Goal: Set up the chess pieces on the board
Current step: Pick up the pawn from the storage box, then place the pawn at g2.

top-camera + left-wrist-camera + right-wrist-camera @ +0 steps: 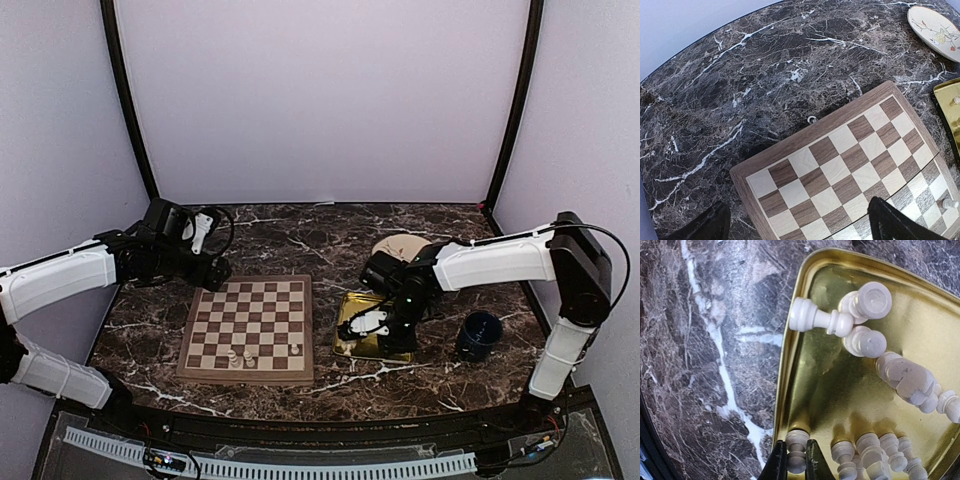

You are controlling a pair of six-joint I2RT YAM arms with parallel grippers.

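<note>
The right gripper is clenched on a cream pawn standing just inside the rim of the gold tray, where the other chess pieces lie heaped. That tray sits just right of the board. The left gripper hangs released above the board's far-left corner, and three pieces stand in its near rows.

Top view: high behind table near edge, looking down on all. Left wrist: oblique over board far edge. Right wrist: close above gold tray; both in top view.
</note>
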